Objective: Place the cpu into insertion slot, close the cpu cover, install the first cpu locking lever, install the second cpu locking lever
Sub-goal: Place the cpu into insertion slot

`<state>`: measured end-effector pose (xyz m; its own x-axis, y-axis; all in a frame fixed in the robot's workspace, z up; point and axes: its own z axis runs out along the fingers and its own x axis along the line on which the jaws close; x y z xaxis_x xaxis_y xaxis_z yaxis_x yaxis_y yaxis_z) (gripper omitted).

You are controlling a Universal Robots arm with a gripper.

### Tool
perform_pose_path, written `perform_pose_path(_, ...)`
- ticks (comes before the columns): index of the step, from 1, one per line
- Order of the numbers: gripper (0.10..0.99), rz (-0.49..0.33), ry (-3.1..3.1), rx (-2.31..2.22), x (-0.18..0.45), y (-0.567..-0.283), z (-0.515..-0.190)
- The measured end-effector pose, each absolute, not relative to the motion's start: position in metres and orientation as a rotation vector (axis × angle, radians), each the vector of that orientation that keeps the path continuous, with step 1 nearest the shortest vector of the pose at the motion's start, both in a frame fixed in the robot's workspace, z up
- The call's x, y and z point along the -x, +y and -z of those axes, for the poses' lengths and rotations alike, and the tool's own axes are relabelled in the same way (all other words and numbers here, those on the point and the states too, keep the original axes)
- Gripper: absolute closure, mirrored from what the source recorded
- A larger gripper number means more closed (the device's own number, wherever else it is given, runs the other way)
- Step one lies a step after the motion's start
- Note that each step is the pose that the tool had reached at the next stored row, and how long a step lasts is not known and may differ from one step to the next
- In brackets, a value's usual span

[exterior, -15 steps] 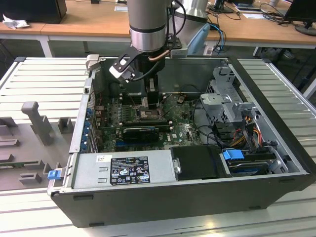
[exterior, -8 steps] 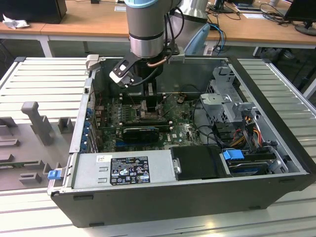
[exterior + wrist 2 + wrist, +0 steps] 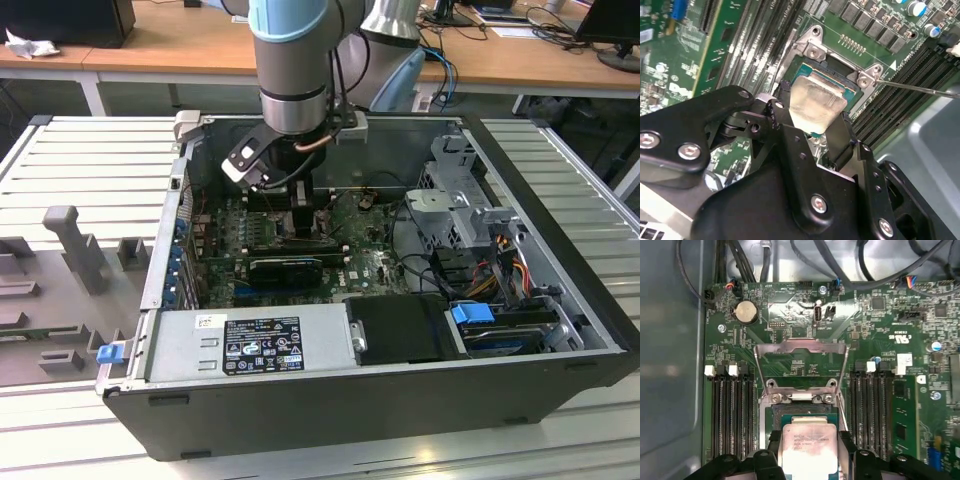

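The gripper (image 3: 814,107) is matt black with a faint sheen, studded with bright steel screw heads (image 3: 818,203). Clamped between its fingers (image 3: 842,135), the cpu (image 3: 815,100) shows a pale silver metal face, brushed and dully reflective. Just under the gripper, the insertion slot (image 3: 840,70) looks dark and matt inside bare, shiny metal brackets. Beyond the gripper, the cpu cover (image 3: 800,345) is thin, smooth sheet metal with a satin grey finish. Flanking the gripper, the memory slots (image 3: 730,410) are black plastic. The circuit board (image 3: 805,315) all round it is green and lightly glossy.
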<state>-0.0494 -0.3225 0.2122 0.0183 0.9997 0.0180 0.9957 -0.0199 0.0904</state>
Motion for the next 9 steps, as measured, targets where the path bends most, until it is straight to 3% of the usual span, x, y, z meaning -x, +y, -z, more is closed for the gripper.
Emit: perform_pose_path(9, 0.557, -0.111, 2.157, -2.21, 0.0464, -0.3184, -0.2013)
